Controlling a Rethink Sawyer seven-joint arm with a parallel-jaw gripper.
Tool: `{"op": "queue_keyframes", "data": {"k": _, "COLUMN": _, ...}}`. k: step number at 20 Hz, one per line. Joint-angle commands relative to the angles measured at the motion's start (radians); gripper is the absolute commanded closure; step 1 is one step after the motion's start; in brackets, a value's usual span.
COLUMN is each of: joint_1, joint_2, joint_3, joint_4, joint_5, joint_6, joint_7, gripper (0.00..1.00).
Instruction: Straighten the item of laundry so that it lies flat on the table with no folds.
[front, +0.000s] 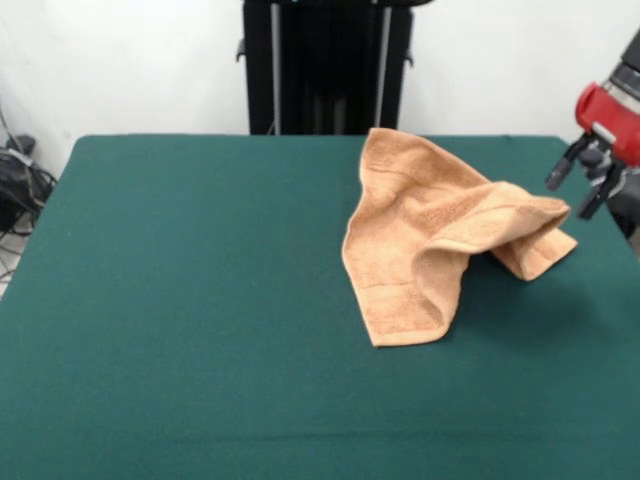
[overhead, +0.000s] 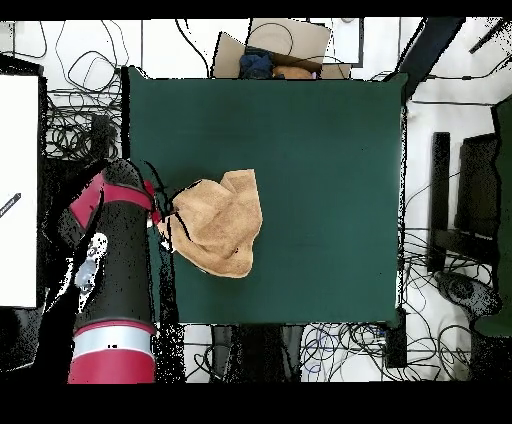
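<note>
Front view showed the claw (front: 588, 182) at the picture's right edge, hanging off a red wrist, its two dark fingers (front: 559, 170) spread apart with nothing between them. It hovered just beside the towel's (front: 430, 235) nearest corner, above the table's (front: 180, 300) right side, and did not appear to touch the cloth.

That orange-tan towel lay crumpled on the right half of the green top, towards the far edge. One part rose in a hump near the back, where its top corner pointed at the black pedestal (front: 325, 65). A wide flap ran down to a squared lower corner nearer the camera, with a woven band visible along that hem. Another fold reached out to the right, doubled over itself, and ended in a corner close to the claw. A dark hollow showed under the ridge between the two flaps.

From the overhead view, the red and black arm (overhead: 115, 270) stretched up the left side of the table (overhead: 320, 150), and the claw (overhead: 165, 212) sat at the left edge of the towel (overhead: 215, 225). The cloth was bunched near the table's left and lower edges, well apart from the opposite side. Cables (overhead: 80, 110) sprawled on the floor around the table.
</note>
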Motion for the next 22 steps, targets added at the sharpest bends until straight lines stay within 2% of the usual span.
{"op": "queue_keyframes", "data": {"k": 1, "joint_1": 0.031, "joint_2": 0.004, "joint_3": 0.025, "joint_4": 0.113, "joint_5": -0.03, "joint_6": -0.069, "joint_7": -0.094, "gripper": 0.0}}
{"op": "queue_keyframes", "data": {"k": 22, "joint_1": 0.027, "joint_2": 0.002, "joint_3": 0.006, "joint_4": 0.157, "joint_5": -0.039, "joint_6": -0.103, "joint_7": -0.11, "gripper": 0.0}}
